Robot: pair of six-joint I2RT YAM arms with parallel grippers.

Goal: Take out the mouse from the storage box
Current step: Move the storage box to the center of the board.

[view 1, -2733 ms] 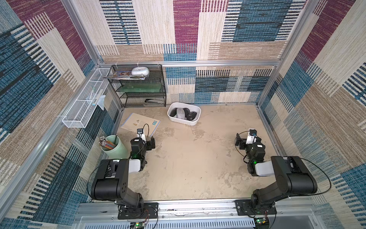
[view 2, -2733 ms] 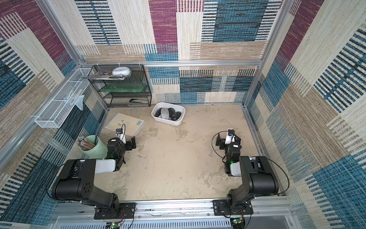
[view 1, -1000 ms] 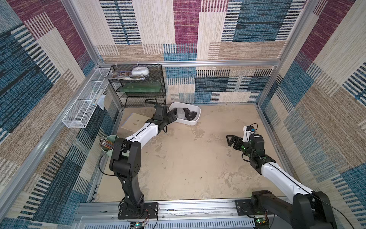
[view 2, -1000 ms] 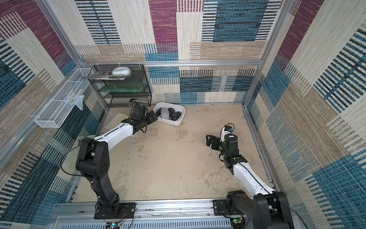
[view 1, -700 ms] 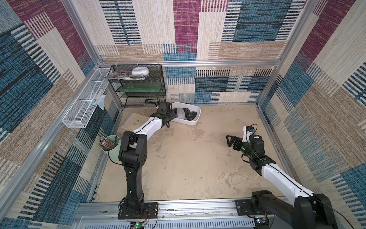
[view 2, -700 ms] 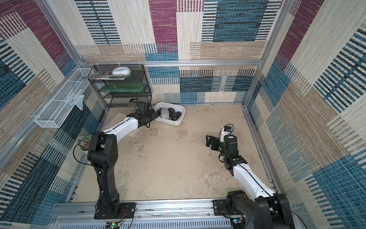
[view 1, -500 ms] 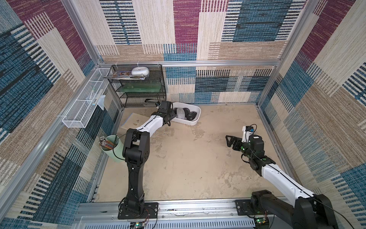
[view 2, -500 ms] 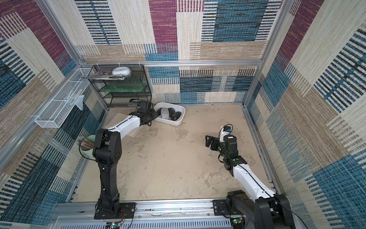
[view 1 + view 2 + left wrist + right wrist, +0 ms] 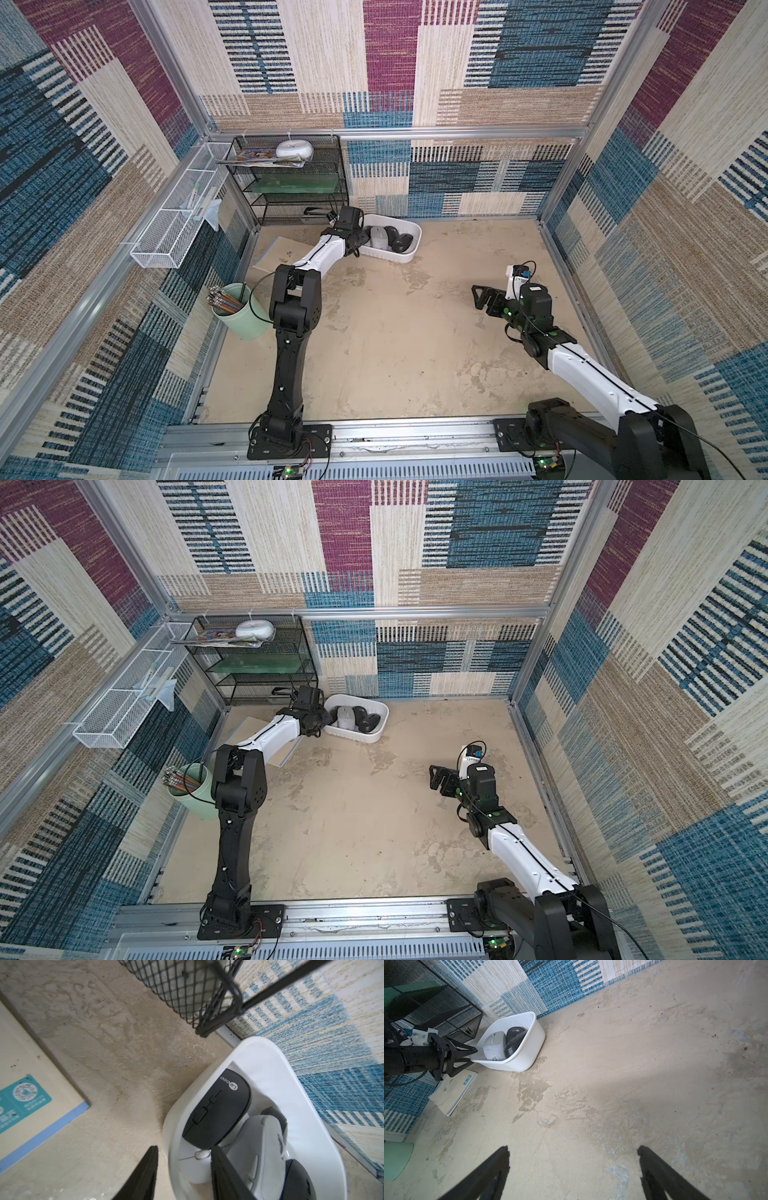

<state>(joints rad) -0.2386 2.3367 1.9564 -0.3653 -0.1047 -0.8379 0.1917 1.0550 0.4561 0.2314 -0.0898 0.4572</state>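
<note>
The box (image 9: 397, 257) sits at the desk's (image 9: 374, 340) twelve o'clock. The left gripper (image 9: 184, 1148), jaws half-narrowed, straddles its wall: clamp squarely so the right gripper's (image 9: 573, 1148) wide jaws can lift the black mouse (image 9: 216, 1109) inside.

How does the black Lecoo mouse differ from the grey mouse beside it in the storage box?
The Lecoo mouse is black; the grey mouse is pale. The Lecoo mouse is flat and low; the grey mouse is bulkier and sculpted. Both lie inside the storage box.
</note>
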